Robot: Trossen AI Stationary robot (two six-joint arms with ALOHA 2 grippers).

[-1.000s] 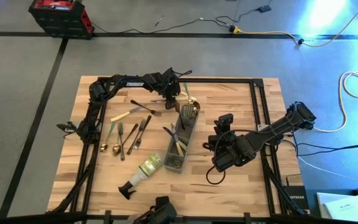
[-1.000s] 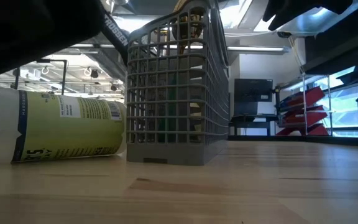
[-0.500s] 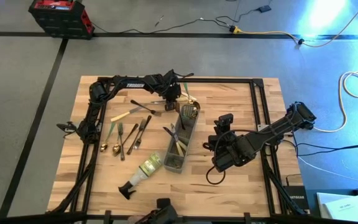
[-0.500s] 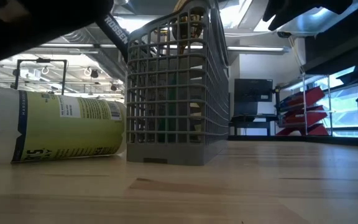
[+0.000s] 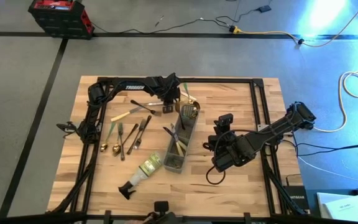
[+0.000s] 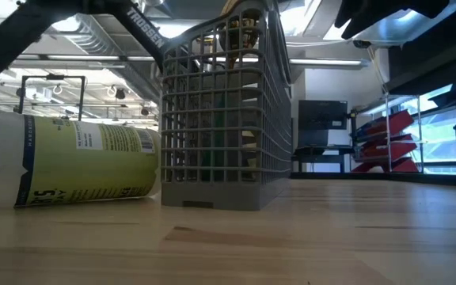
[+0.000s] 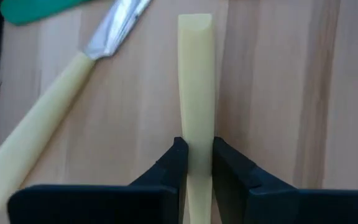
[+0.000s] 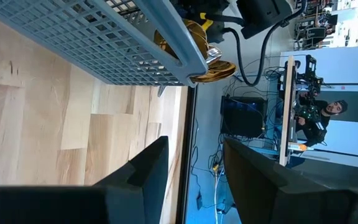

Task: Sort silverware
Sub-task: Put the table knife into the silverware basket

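With the left gripper (image 7: 194, 163) clamped on the cream handle (image 7: 196, 81), you see its long axis run straight ahead, flat on the table just left of the mesh caddy (image 5: 180, 140). Right gripper (image 8: 191, 174) waits part open, empty, beyond the caddy.

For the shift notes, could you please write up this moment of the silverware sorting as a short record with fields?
Left gripper: shut on cream handle, at the table's far side beside the caddy
Right gripper: open, empty, waiting right of the caddy
Caddy: grey mesh, already holds some utensils
Loose silverware: several pieces on the wood left of the caddy
Spray bottle: lying on its side near the caddy
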